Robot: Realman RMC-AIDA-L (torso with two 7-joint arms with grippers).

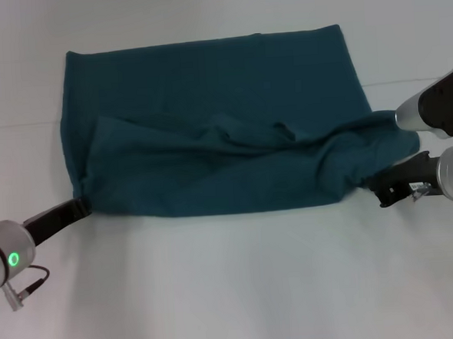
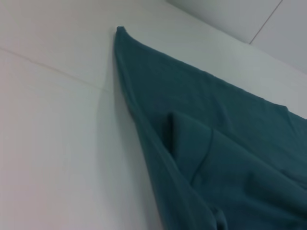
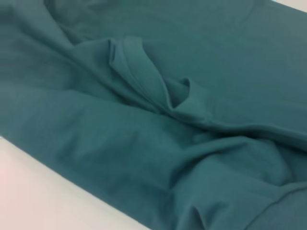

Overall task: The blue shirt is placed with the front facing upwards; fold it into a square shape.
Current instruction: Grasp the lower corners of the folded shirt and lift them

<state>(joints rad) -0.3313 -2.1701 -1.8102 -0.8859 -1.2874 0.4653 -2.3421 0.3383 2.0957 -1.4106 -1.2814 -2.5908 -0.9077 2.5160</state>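
on the table (image 1: 234, 292), blue shirt (image 1: 208, 124) half folded, left gripper (image 1: 81, 207) and right gripper (image 1: 381, 184) holding it

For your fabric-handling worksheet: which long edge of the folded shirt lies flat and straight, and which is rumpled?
The far edge of the blue shirt lies flat and straight. The near half, between the left gripper and right gripper, is rumpled.

Plain white table (image 1: 234, 292) with a faint seam line.
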